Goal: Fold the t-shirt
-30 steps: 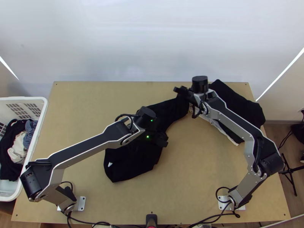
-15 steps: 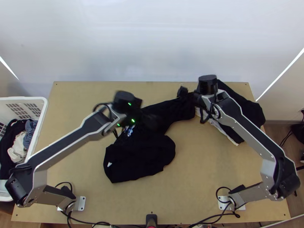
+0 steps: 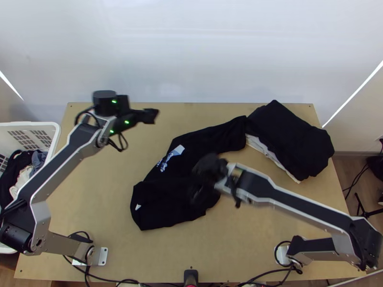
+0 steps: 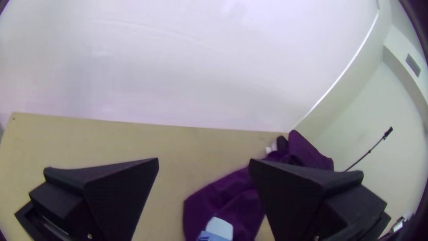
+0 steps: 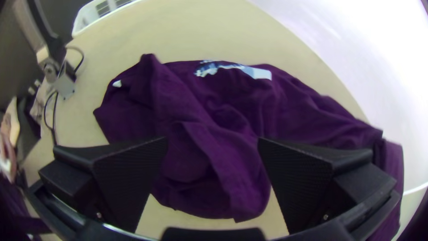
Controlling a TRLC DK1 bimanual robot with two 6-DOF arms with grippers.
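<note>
The t-shirt [image 3: 163,208] is lying bunched mid-table, straggling towards one o'clock, needing straightening. The right gripper [image 5: 213,140], gaping and empty, is hovering above, perhaps for grasping; the left gripper [image 4: 203,161], likewise, is hanging at eleven o'clock, probably allowing room.

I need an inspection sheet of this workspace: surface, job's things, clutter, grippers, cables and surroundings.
Surface: light wooden table.
Job's things: dark t-shirt bunched mid-table, light-blue and white print partly showing.
Clutter: dark cloth pile at far right, over a whitish cloth.
Grippers: left gripper open, above the table's far left part; right gripper open, above the t-shirt.
Cables: black cables along the near edge, others at both arm bases.
Surroundings: white basket with clothes at left; white wall behind.
</note>
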